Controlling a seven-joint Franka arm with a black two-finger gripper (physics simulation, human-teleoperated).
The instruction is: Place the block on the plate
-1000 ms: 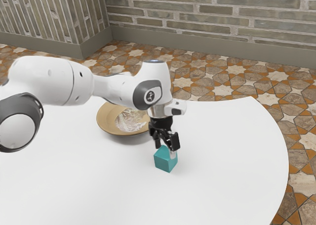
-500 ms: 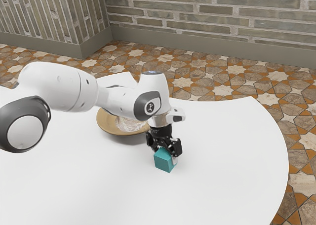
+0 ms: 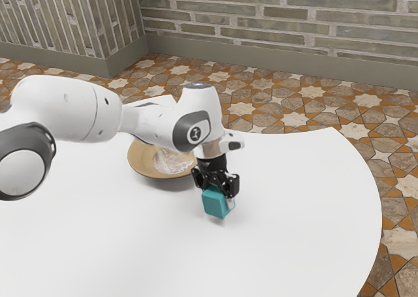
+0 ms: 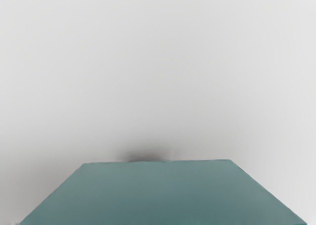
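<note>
From my station I see the white table (image 3: 294, 251) nearest, with the arm (image 3: 62, 108) reaching in from the exterior view's left; the teal block (image 3: 214, 203) hangs just above the tabletop, slightly tilted, a faint shadow beneath it; my gripper (image 3: 219, 196) has its fingers drawn in to the block's width, one on either side, holding it; in the wrist view the block's flat face sits close under the hand, with pale tabletop past it. Farther off and toward the exterior view's left, the brown plate (image 3: 139, 160) rests on the table, apart from the block; beyond lie the patterned floor (image 3: 297, 117) and brick wall (image 3: 287, 23).
</note>
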